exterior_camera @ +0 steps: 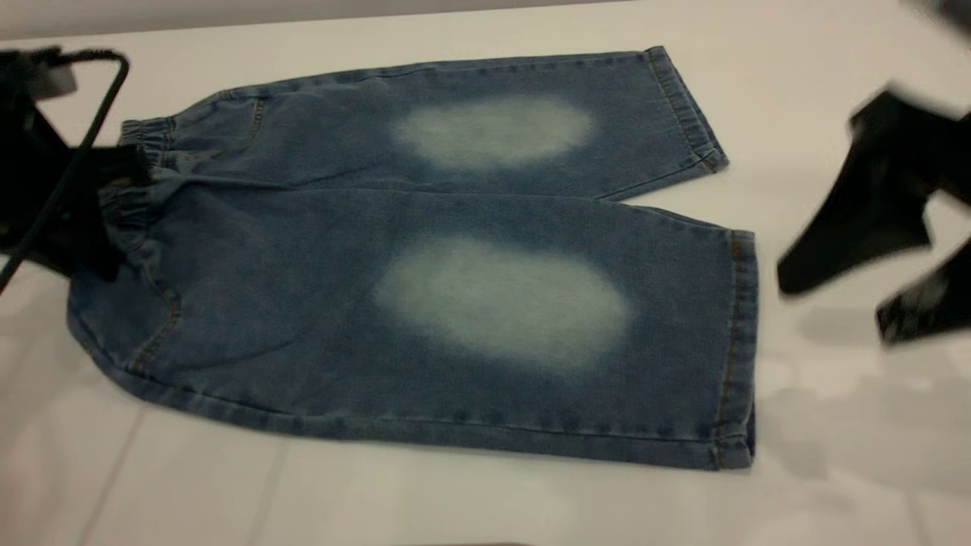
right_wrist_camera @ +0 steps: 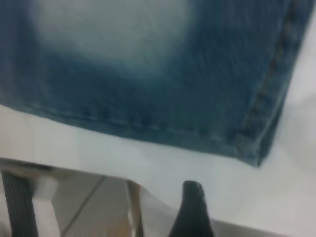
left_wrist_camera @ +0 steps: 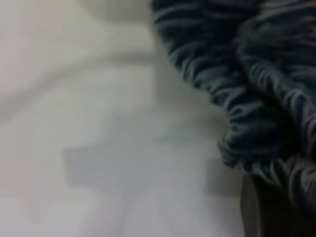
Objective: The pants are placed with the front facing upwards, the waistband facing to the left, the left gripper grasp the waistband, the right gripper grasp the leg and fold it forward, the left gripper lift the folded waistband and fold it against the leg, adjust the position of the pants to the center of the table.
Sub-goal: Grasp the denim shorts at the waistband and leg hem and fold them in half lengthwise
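Ruffled waistband (left_wrist_camera: 256, 98) on table (left_wrist_camera: 98, 148)

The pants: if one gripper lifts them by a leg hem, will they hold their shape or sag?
Probably sag: the pants lie limp and flat, with the waistband bunched into soft gathers. On the smooth table, they would likely drag and wrinkle rather than slide as one piece.

The pants (exterior_camera: 425, 258) lie flat on the table (exterior_camera: 485, 500), filling most of the middle of the frame. Waistband (exterior_camera: 136, 174) sits at the left edge, both hems at the right. 1 leg (exterior_camera: 501, 303) is in the lower half, the other above it toward the top. The left gripper (exterior_camera: 114, 178) is at the far left, right at the waistband. The right gripper (exterior_camera: 857, 296) is at the far right, just beside the hems, off the cloth.
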You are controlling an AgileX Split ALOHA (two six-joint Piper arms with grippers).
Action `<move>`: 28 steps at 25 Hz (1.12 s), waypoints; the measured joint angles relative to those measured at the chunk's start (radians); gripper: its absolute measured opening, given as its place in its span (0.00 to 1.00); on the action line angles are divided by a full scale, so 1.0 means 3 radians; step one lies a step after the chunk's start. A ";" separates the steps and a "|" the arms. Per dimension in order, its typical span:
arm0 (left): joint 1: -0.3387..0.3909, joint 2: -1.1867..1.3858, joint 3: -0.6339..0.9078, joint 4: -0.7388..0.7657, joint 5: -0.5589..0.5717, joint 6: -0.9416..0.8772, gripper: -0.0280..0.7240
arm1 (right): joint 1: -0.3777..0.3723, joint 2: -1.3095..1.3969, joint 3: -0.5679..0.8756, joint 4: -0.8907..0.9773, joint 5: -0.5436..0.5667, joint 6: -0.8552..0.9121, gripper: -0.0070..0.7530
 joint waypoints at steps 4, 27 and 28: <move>-0.0129 -0.0121 -0.0003 0.0005 0.0034 0.0044 0.15 | 0.0000 0.0484 -0.0022 0.0262 0.0014 -0.0322 0.65; -0.0193 -0.0186 -0.0003 0.0006 0.0058 0.0090 0.15 | 0.0000 0.1619 -0.0058 0.1840 0.0508 -0.1766 0.65; -0.0193 -0.0186 -0.0003 0.0002 0.0058 0.0090 0.15 | 0.0000 0.1619 -0.0058 0.1867 0.0508 -0.1785 0.65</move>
